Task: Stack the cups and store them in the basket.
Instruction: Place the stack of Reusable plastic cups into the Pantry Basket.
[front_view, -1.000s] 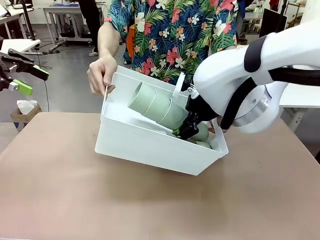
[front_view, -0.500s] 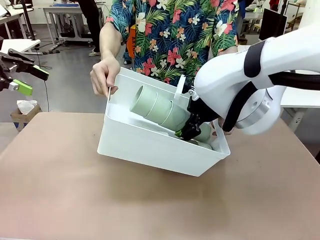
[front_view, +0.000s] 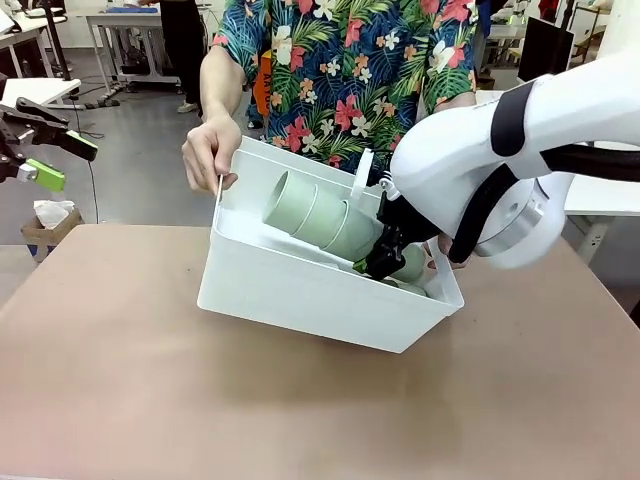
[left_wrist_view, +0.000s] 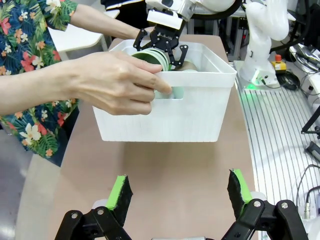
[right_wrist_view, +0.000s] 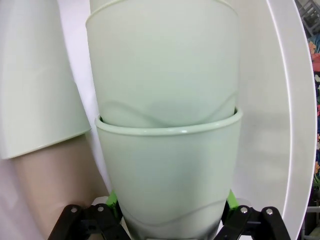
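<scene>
Here the stack of mint cups (front_view: 320, 215) lies on its side inside the white basket (front_view: 300, 300), mouths pointing up and to the far left, bases down toward the basket's right end, so its long axis runs along the basket's length. The right gripper (front_view: 385, 250) pinches the stack at its lower right end; in the right wrist view the green pads (right_wrist_view: 112, 200) press on either side of the outermost cup (right_wrist_view: 167, 175), with another mint cup and a tan cup (right_wrist_view: 52, 185) lying just beside it against the basket wall. The basket is tilted, its far left end raised by the person's hand (front_view: 208, 150) hooked in the handle slot, its right end held lower, off the table, by the other hand. The next move probably turns on this: the stack points away from the claw up the slope, so letting go should let it settle toward the low right end, where the gripper already is. The left gripper (left_wrist_view: 177, 192) hangs spread and empty, well apart at the near left, looking at the basket's end wall. The table (front_view: 120, 390) is a plain tan surface; beyond it is a workshop floor with other benches.
</scene>
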